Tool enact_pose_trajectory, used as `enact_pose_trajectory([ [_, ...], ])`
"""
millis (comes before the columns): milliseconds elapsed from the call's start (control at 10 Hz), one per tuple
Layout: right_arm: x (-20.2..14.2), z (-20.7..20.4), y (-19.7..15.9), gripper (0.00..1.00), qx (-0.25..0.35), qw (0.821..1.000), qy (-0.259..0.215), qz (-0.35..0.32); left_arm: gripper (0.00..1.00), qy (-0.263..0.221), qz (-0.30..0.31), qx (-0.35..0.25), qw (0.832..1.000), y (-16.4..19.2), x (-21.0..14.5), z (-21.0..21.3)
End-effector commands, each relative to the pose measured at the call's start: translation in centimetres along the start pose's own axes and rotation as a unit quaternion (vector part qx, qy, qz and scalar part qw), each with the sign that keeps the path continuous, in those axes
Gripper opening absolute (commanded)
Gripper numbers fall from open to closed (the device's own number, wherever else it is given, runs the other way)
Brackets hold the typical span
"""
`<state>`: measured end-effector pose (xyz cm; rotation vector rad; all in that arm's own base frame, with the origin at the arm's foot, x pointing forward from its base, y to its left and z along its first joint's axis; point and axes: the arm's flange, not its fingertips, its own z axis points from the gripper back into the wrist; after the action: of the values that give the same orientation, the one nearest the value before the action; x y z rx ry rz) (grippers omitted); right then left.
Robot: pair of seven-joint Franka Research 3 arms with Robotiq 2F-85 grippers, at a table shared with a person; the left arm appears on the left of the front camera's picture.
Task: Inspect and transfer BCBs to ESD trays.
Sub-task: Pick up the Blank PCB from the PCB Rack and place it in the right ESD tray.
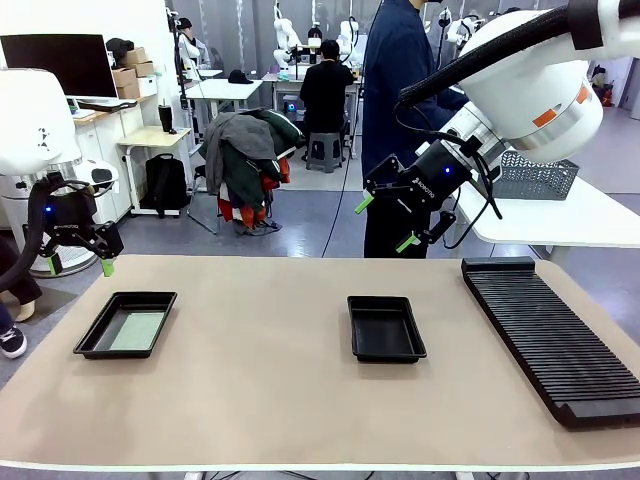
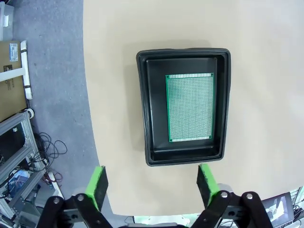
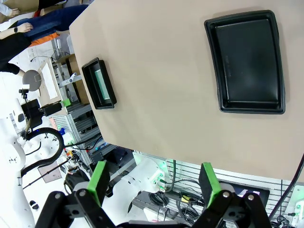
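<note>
Both my pincers are spread wide and pinch nothing. My left pincer (image 2: 152, 179) hangs right over the left tray (image 2: 142, 104). One green board (image 2: 190, 107) lies flat on the floor of that tray, closer to one long wall. My right pincer (image 1: 384, 224) is up in the air over the far side of the table (image 1: 250, 400). The middle tray (image 1: 386, 330) below it has no board in it.

I think my job now is to look the board over. To do it well, I should hold my left wrist level and straight above it, so I see the whole board, edge to edge. My fingers (image 2: 99, 183) should not bump the rim. The board is thin, so if I lift it, I go slow, one finger on each long edge.
</note>
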<state>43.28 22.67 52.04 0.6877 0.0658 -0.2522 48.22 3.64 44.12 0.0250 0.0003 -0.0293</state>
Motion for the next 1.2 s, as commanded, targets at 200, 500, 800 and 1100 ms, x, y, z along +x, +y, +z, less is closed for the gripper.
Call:
enact_pose_trajectory([
  [200,0.05,0.02,0.08,1.0,-0.005,1.0,-0.004,-0.003,1.0,-0.002,0.0,0.0,1.0,0.01,0.13,-0.15],
  [500,0.05,0.02,0.08,1.0,-0.005,1.0,-0.004,-0.003,1.0,-0.002,0.0,0.0,1.0,0.01,0.13,-0.15],
  [800,0.05,0.02,0.08,1.0,-0.005,1.0,-0.004,-0.003,1.0,-0.002,0.0,0.0,1.0,0.01,0.13,-0.15],
  [1100,0.05,0.02,0.08,1.0,-0.005,1.0,-0.004,-0.003,1.0,-0.002,0.0,0.0,1.0,0.01,0.13,-0.15],
])
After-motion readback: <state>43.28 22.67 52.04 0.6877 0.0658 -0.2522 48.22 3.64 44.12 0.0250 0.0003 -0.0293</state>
